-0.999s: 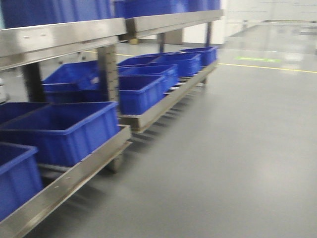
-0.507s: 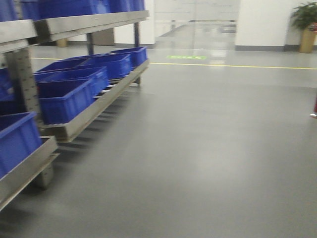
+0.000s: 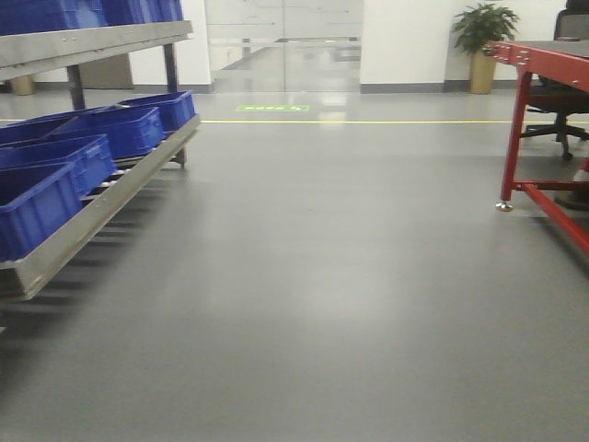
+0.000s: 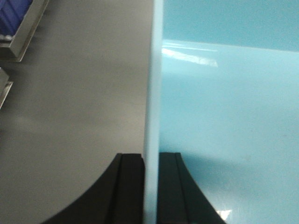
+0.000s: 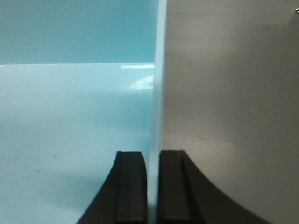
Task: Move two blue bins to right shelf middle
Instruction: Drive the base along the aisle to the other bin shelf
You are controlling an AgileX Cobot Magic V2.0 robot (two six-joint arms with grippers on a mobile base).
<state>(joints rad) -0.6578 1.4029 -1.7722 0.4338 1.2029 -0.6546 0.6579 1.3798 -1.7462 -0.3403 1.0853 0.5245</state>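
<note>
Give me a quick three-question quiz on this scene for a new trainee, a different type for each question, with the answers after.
1. True or false: the left gripper and right gripper each clamp a wall of a pale bin.
2. What colour is the table frame? A green, B red, C grey.
3. Fill in: in the front view, the dark bins sit on the ___ side.

Key: 1 true; 2 B; 3 left.

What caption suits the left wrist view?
Left end effector grips the pale blue bin by its wall, above grey floor.
</note>
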